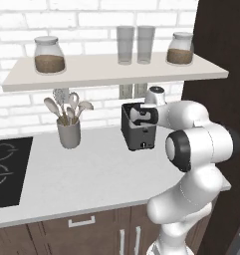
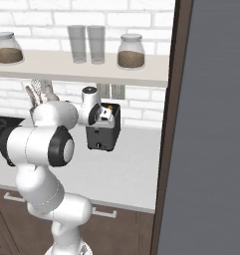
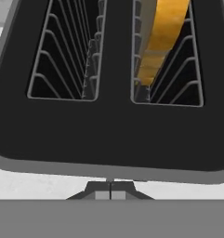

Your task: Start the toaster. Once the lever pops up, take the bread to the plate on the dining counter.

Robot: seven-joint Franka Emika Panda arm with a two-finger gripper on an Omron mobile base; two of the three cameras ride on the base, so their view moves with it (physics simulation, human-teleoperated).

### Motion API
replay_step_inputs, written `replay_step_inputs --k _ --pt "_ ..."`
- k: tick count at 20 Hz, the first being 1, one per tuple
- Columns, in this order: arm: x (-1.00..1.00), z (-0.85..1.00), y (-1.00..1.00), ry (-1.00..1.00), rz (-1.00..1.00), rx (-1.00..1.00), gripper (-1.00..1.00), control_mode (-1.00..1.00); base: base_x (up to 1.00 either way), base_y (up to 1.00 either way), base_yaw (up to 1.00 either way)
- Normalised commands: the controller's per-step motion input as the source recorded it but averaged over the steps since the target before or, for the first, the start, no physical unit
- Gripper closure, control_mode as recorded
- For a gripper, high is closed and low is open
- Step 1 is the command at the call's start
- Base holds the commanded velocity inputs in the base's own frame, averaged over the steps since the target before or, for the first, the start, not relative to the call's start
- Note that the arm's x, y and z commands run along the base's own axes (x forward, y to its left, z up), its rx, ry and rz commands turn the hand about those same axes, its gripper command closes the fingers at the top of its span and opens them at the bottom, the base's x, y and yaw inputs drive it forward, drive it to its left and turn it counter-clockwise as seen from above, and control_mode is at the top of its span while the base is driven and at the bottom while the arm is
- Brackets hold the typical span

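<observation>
The dark toaster (image 1: 139,135) stands on the grey-white worktop against the brick wall, also seen as the toaster (image 2: 102,137). From straight above, the toaster (image 3: 113,139) shows two wire-lined slots. The tan-yellow bread (image 3: 163,37) stands in the right-hand slot, and the left slot holds nothing. My gripper (image 3: 110,191) hovers just over the toaster's near edge, fingers pressed together with nothing between them. The bread (image 2: 107,107) peeks out beside my hand. The dining counter and the plate are out of view.
A grey utensil cup (image 1: 68,132) with spoons stands left of the toaster. A shelf (image 1: 116,72) with jars and glasses hangs close above. A black cooktop (image 1: 4,172) lies far left. A tall dark cabinet panel (image 2: 211,124) walls off the right.
</observation>
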Motion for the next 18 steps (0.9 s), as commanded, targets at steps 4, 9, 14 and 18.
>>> replay_step_inputs --k 4,9,14,18 --pt "0.0 -0.74 0.0 -0.11 0.0 -0.05 1.0 -1.0 0.0 0.0 0.0" --pt "0.0 -0.82 0.0 -0.12 0.0 -0.05 1.0 -1.0 0.0 0.0 0.0" --pt "0.0 -0.99 0.0 -0.02 0.0 -0.02 1.0 -1.0 0.0 0.0 0.0" --pt "0.0 -0.97 0.0 0.0 0.0 0.0 1.0 -1.0 0.0 0.0 0.0"
